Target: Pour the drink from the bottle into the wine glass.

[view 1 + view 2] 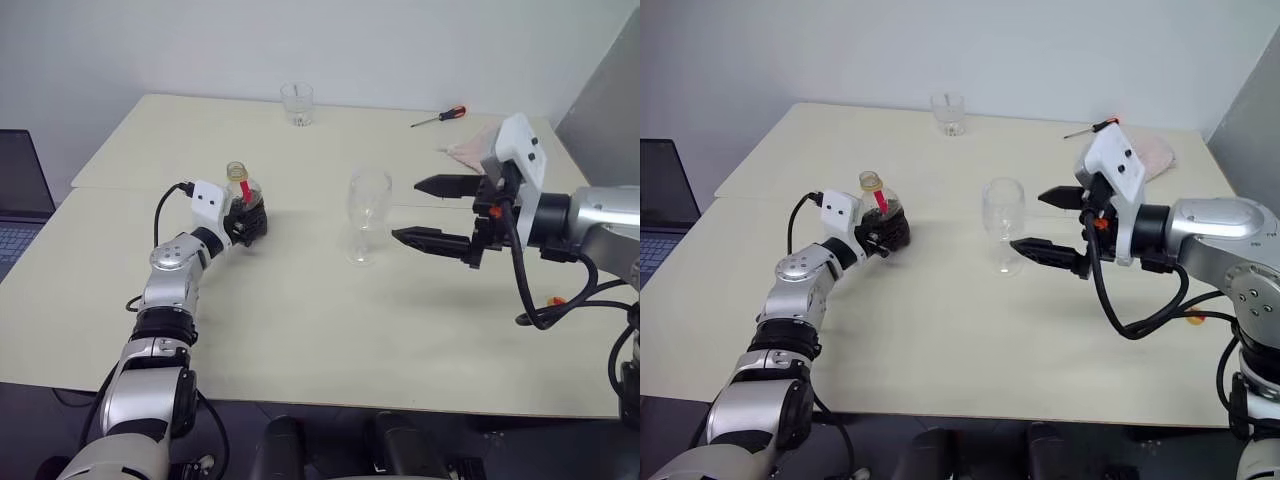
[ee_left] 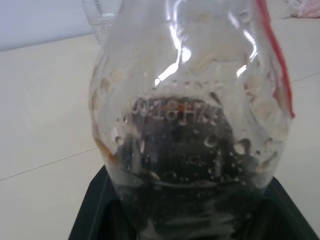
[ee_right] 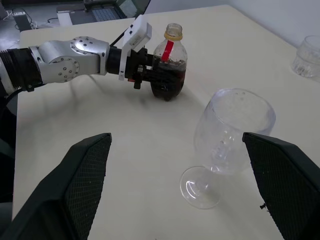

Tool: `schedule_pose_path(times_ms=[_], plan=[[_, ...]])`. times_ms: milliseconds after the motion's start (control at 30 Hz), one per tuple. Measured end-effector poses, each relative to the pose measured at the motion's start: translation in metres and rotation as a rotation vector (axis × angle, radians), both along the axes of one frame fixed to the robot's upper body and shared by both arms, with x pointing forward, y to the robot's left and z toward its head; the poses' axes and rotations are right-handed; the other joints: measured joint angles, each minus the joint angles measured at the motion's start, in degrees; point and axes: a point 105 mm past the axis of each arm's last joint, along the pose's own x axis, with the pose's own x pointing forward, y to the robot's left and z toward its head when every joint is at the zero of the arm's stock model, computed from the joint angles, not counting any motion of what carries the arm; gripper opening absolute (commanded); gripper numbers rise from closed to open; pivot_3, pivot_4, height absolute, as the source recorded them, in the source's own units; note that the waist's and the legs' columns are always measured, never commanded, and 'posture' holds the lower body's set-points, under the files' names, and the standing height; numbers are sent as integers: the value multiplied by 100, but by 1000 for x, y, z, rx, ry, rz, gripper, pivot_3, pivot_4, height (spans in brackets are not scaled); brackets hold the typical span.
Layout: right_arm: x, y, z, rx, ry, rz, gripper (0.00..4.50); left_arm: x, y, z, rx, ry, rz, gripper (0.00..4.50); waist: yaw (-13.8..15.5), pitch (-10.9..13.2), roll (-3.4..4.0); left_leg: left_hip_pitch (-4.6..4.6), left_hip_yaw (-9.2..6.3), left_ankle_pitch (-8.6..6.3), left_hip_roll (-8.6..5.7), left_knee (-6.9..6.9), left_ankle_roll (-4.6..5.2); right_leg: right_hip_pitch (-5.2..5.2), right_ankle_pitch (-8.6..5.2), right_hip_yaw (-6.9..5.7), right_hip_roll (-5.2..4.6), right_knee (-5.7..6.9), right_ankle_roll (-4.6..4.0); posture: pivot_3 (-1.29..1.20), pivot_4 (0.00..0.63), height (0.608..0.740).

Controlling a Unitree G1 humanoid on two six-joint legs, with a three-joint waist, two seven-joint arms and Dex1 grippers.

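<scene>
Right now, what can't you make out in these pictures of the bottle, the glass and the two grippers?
- Bottle top, left wrist view: neck cut off by the frame edge.
- Left gripper fingers, head views: hidden against the dark drink; contact unclear.
- Wine glass: no liquid is inside.
- Tumbler, right wrist view: cut off by the edge.
- Right gripper: open, short of the glass.

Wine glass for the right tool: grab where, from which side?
Take the wine glass at the lower bowl or just above the thin stem, coming in level from the robot's right. It stands upright on a small round foot, so a high grip could tip it. The open right tool already faces it from that side, and the bottle sits clear on the other.
</scene>
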Motion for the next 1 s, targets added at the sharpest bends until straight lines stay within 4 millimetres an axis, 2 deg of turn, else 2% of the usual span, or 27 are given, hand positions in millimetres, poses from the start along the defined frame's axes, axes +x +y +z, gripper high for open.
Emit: schedule_pose_path(times_ms=[67,167,300,400,500,667,833,1000], plan=[[1,-8,-3,3,6,-29,4500,1,-4,3,-2,-3,-20,1360,0,2,-3,-1,-2,0,1,0,0,0,0,-2,2,0,0,0,150,740],[0,-20,-6,18,6,-67,4500,4,-10,19,3,-34,-55,1270,4,5,-8,-4,-7,0,0,0,0,1,0,-7,3,-1,1,0,150,740],[-4,-33,-11,50,2,-114,4500,8,-19,58,81,-121,-123,1266,3,10,-16,-5,-7,0,-3,1,0,1,-4,-6,4,-1,8,0,150,740],[-11,-40,-7,86,-64,-144,4500,10,-34,88,236,-208,-192,1266,9,10,-18,-5,-11,0,-2,1,-1,5,-9,-10,7,-5,18,0,150,740],[-16,-44,-16,121,-87,-171,4500,13,-48,113,361,-294,-236,1265,14,10,-17,-4,-6,0,-4,2,0,5,-12,-5,6,-3,23,0,150,740],[-19,-57,-39,189,-126,-279,4500,19,-64,118,538,-338,-298,1258,3,11,-16,-3,-4,0,-5,4,0,3,-14,-3,9,0,29,0,150,740],[-30,-52,-43,278,-181,-329,4500,24,-80,119,681,-378,-340,1258,-7,11,-17,-3,-11,0,-1,-1,0,2,-15,-7,16,0,29,0,150,740],[-40,-47,-46,286,-195,-356,4500,26,-92,127,749,-434,-352,1239,-9,11,-17,-3,-1,0,-5,5,-1,3,-14,0,10,0,32,0,150,740]])
